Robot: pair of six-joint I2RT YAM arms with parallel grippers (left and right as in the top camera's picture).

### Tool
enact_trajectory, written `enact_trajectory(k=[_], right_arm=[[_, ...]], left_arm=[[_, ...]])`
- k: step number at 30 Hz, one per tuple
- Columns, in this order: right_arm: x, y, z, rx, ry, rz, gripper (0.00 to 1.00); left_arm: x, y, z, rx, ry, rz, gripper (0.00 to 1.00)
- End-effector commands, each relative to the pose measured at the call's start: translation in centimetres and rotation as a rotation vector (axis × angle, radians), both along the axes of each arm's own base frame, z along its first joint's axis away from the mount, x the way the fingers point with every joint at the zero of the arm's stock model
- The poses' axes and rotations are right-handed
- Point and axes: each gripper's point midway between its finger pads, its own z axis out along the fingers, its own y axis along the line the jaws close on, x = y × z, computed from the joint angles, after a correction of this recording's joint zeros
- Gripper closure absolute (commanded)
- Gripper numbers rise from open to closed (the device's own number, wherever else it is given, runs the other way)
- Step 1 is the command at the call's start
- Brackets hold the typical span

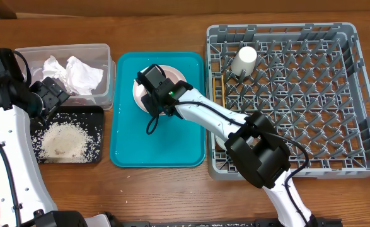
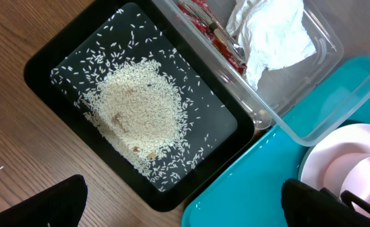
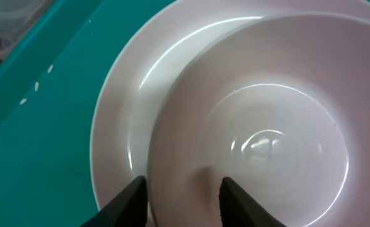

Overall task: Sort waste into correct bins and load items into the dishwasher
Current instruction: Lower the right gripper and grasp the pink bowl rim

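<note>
- The right claw (image 3: pixel 185 202) is caught part-open, with one finger outside and one inside the rim of the bowl (image 3: pixel 260 126). A gap is left between them, so nothing's actually clamped.
- That bowl is sat on the pink plate (image 3: pixel 118 120), and both are carried by the teal tray (image 1: pixel 159 142) in the middle of the counter (image 1: pixel 172 202).
- A few stray grains (image 3: pixel 36 85) can be spotted on the teal tray, left of the plate.
- The left claw (image 2: pixel 183 189) is spread wide with nothing in it, parked over the left side by the black tray (image 2: pixel 40 63).
- A heap of rice (image 2: pixel 134 113) is piled in that black tray, at the near left.
- Just behind it, at the far left, the clear tub (image 1: pixel 107 69) is loaded with white napkins (image 1: pixel 77 72) and a red wrapper (image 2: pixel 213 31).
- Over on the right, the grey dish rack (image 1: pixel 361 94) is taken up by a white cup (image 1: pixel 244 60) in its far-left corner, with chopsticks (image 1: pixel 222 88) laid along its left edge.
</note>
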Motion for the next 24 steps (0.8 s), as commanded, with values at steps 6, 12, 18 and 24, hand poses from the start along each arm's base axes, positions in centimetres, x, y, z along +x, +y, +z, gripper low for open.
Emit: enact_trajectory(k=[6, 12, 18, 24], right_arm=[[-0.4, -0.5, -0.4, -0.018, 0.026, 0.004, 0.66], [-0.8, -1.0, 1.7, -0.016, 0.022, 0.003, 0.66], [-1.1, -1.2, 3.2, -0.008, 0.015, 0.004, 0.66], [-1.0, -0.9, 3.3, 0.000, 0.007, 0.006, 0.61]], left_arm=[[0.3, 0.1, 0.3, 0.009, -0.007, -0.009, 0.00], [0.3, 0.1, 0.3, 0.009, -0.007, -0.009, 0.00], [0.3, 0.1, 0.3, 0.009, -0.007, -0.009, 0.00], [0.3, 0.1, 0.3, 0.009, -0.007, -0.009, 0.00]])
